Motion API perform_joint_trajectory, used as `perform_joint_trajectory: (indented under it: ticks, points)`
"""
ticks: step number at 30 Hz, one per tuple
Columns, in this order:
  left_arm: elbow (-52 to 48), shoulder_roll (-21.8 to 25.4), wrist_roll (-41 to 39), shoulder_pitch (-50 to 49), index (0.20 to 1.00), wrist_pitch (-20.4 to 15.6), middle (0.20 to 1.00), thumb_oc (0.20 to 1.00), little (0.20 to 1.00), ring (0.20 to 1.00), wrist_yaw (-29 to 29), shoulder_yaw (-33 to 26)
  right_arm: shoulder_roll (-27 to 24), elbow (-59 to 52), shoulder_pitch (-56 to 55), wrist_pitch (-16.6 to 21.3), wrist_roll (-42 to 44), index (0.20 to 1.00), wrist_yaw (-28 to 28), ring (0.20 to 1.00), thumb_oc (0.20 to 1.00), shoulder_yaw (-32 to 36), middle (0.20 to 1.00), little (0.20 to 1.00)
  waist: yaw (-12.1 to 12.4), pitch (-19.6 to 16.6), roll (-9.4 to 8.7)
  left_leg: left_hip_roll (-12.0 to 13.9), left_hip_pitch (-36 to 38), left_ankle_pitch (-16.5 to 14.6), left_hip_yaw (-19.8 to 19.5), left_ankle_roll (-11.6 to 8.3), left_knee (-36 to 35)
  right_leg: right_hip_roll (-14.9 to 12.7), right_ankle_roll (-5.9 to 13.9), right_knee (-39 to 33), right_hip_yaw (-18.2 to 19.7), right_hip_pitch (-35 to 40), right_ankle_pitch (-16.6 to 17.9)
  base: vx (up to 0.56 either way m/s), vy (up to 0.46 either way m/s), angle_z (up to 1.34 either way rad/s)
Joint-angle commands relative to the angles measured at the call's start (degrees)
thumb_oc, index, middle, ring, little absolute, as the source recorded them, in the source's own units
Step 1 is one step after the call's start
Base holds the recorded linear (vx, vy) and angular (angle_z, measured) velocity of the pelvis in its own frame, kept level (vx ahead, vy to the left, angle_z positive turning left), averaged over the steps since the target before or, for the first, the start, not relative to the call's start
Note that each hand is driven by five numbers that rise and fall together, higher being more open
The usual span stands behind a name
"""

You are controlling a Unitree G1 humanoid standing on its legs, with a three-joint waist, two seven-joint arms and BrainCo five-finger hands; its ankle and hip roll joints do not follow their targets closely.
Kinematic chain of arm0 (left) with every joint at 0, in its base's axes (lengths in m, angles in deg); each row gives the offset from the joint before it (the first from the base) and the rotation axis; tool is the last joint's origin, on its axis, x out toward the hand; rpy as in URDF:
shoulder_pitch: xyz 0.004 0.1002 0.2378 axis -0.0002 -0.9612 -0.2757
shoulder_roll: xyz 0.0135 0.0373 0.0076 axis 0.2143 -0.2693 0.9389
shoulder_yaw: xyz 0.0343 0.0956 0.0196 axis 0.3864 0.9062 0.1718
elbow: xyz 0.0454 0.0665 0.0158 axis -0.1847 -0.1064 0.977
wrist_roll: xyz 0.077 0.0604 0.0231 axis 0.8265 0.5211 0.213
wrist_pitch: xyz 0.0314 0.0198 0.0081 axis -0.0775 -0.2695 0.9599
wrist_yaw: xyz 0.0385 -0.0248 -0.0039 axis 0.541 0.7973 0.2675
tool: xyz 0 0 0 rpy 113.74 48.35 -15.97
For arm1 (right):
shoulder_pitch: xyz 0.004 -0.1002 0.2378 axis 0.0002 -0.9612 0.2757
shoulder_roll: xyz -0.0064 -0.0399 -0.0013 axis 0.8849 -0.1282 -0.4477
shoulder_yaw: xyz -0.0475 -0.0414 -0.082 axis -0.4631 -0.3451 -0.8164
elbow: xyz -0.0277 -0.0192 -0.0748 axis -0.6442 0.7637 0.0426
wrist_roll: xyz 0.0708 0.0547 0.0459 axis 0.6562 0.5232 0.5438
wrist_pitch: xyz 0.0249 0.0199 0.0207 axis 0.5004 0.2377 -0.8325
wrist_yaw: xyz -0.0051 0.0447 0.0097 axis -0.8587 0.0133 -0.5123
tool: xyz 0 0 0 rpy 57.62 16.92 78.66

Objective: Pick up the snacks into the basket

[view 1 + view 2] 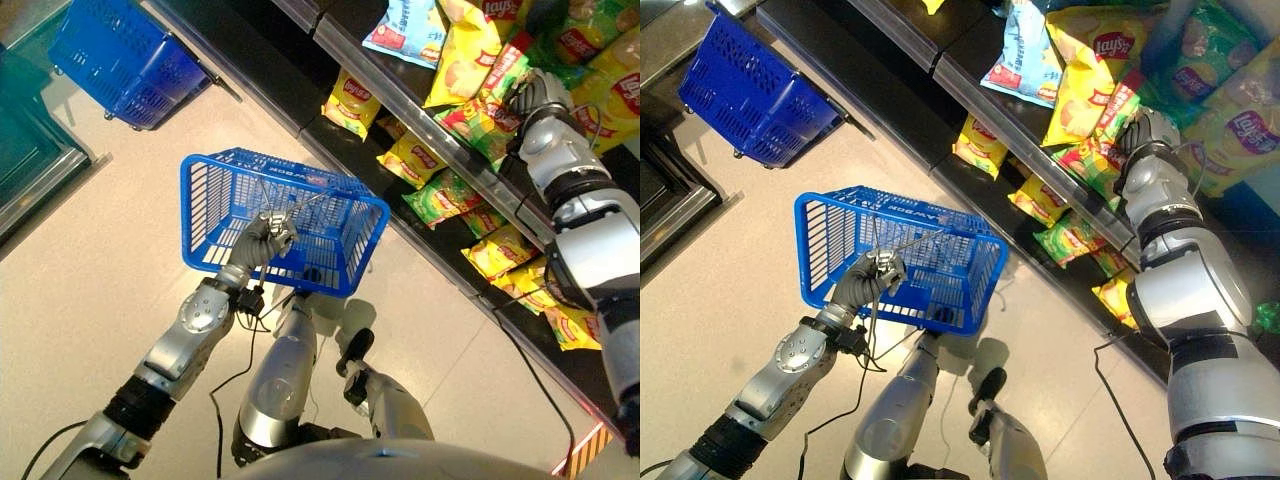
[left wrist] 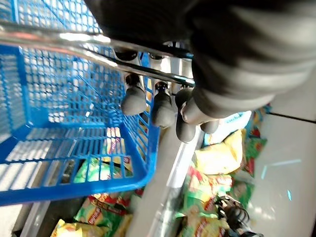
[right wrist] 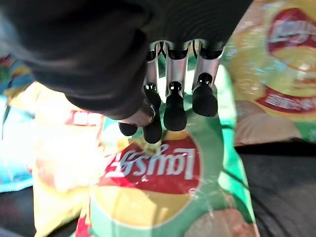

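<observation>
The left hand point(image 1: 262, 243) holds up a blue basket point(image 1: 283, 221) by its metal handle point(image 2: 94, 49); the fingers point(image 2: 134, 98) are curled round the handle, with the basket hanging under them above the floor point(image 1: 110, 270). No snack shows inside the basket.

The right hand point(image 1: 540, 95) reaches up to the shelf point(image 1: 400, 95) beside the basket, among the snack bags. Its fingers point(image 3: 174, 112) are bent, with their dark tips at the top edge of a green chip bag point(image 3: 170, 197); whether they grip the bag cannot be told. The green bag stands on the shelf between a yellow chip bag point(image 1: 462, 55) and other yellow bags point(image 1: 610, 85). More snack bags point(image 1: 352, 103) lie on the lower shelf levels, nearer the basket.

A second blue basket point(image 1: 120, 60) sits on the floor, well apart from the held basket.
</observation>
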Motion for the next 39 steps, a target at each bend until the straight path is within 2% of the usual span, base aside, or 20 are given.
perform_joint_trajectory:
  ticks: [1, 2, 3, 11, 18, 19, 20, 21, 29, 36, 39]
  points:
    - [-11.77, -0.20, -1.06, -1.90, 0.200, -7.32, 0.200, 0.200, 0.200, 0.200, 1.33, -4.02, -1.99, -4.53, -1.12, 2.53, 3.15, 0.200, 3.22, 0.200, 0.200, -3.16, 0.200, 0.200, -2.24, -5.53, -0.98, -0.15, 1.08, -8.02, 3.32, 0.57, 2.96, -2.21, 1.90, -0.02, 1.65, -1.84, 1.36, 0.00, 0.004, -0.09]
    - [-11.77, -0.20, -1.06, -1.90, 0.200, -7.32, 0.200, 0.200, 0.200, 0.200, 1.33, -4.02, -1.99, -4.53, -1.12, 2.53, 3.15, 0.200, 3.22, 0.200, 0.200, -3.16, 0.200, 0.200, -2.24, -5.53, -0.98, -0.15, 1.08, -8.02, 3.32, 0.57, 2.96, -2.21, 1.90, -0.02, 1.65, -1.84, 1.36, -0.01, 0.009, -0.08]
    - [-11.60, 0.22, -1.37, -3.44, 0.200, -7.09, 0.200, 0.200, 0.200, 0.200, 1.04, -5.09, -2.05, -7.85, -2.51, 3.09, 4.11, 0.200, 4.08, 0.200, 0.200, -2.00, 0.200, 0.200, -3.38, -6.80, -1.55, 0.22, 1.97, -8.03, 3.82, 0.68, 2.25, -2.01, 1.90, -0.53, 2.24, -1.35, 1.51, 0.00, 0.010, -0.03]
    - [-12.05, 1.61, -2.56, -6.30, 0.200, -6.97, 0.200, 0.200, 0.200, 0.200, 1.81, -6.84, -3.14, -9.91, -4.25, 3.71, 4.91, 0.200, 4.58, 0.200, 0.200, 0.09, 0.200, 0.200, -5.09, -10.02, -2.73, 0.86, 4.23, -8.09, 5.58, 0.76, 0.65, -1.88, 2.23, -2.24, 3.66, 0.08, 2.23, 0.01, 0.007, -0.15]
    - [-11.84, 1.79, -2.59, -7.72, 0.200, -6.73, 0.200, 0.200, 0.200, 0.200, 2.04, -7.59, -3.88, -13.79, -5.81, 4.01, 4.33, 0.200, 5.35, 0.200, 0.200, 1.47, 0.200, 0.200, -6.14, -12.15, -2.94, 1.12, 5.78, -8.51, 6.32, 0.88, 0.28, -1.76, 2.30, -2.95, 4.60, 1.19, 2.32, 0.01, 0.006, -0.09]
    - [-11.95, 2.10, -2.58, -7.96, 0.200, -6.59, 0.200, 0.200, 0.200, 0.200, 2.65, -7.58, -3.98, -12.44, -5.62, 3.98, 4.21, 0.200, 4.06, 0.200, 0.200, 0.87, 0.200, 0.200, -6.31, -12.56, -3.01, 1.11, 6.02, -8.72, 6.61, 0.89, 0.35, -1.72, 2.32, -3.05, 4.82, 1.38, 2.26, 0.00, 0.009, -0.11]
    - [-11.93, 2.13, -2.67, -8.00, 0.200, -6.61, 0.200, 0.200, 0.200, 0.200, 2.62, -7.47, -3.79, -11.61, -5.09, 3.97, 4.65, 0.840, 4.50, 0.840, 0.840, 1.35, 0.840, 0.840, -6.33, -12.67, -3.02, 1.09, 5.96, -8.88, 6.72, 0.96, 0.66, -1.76, 2.31, -2.89, 5.01, 1.35, 2.27, -0.01, 0.010, -0.10]
    - [-11.92, 2.08, -2.79, -7.93, 0.200, -6.54, 0.200, 0.200, 0.200, 0.200, 2.63, -7.28, -3.51, -10.31, -4.89, 3.99, 4.78, 1.000, 4.31, 1.000, 1.000, 1.18, 1.000, 1.000, -6.27, -12.66, -3.11, 1.11, 5.91, -8.93, 6.81, 0.97, 0.83, -1.82, 2.32, -2.76, 5.05, 1.34, 2.27, -0.01, 0.006, -0.06]
    - [-12.29, 2.42, -2.58, -6.76, 0.200, -6.06, 0.200, 0.200, 0.200, 0.200, 2.74, -5.93, -1.50, -7.49, -3.63, 4.92, 6.71, 1.000, 3.70, 1.000, 1.000, 0.48, 1.000, 1.000, -5.76, -10.77, -3.65, 1.08, 4.34, -8.86, 5.84, 0.61, 2.13, -1.30, 1.94, -1.97, 5.00, -0.03, 1.89, -0.02, -0.021, -0.02]
    - [-11.83, 1.57, -2.35, -4.27, 0.200, -6.43, 0.200, 0.200, 0.200, 0.200, 1.51, -4.34, -0.97, -8.60, -3.65, 5.76, 7.98, 1.000, 2.74, 1.000, 1.000, -1.62, 1.000, 1.000, -5.08, -5.16, -3.63, 1.25, 1.16, -8.43, 5.78, 0.08, 4.36, -0.65, 1.35, 0.45, 5.22, -3.11, 1.64, -0.07, -0.010, 0.04]
    - [-11.61, 1.33, -2.25, -3.96, 0.200, -6.47, 0.200, 0.200, 0.200, 0.200, 1.42, -4.15, -0.97, -8.32, -3.51, 5.78, 8.07, 1.000, 2.55, 1.000, 1.000, -1.86, 1.000, 1.000, -4.91, -4.66, -3.56, 1.24, 0.92, -8.37, 5.81, 0.01, 4.49, -0.56, 1.30, 0.77, 5.22, -3.46, 1.58, -0.02, -0.003, -0.01]
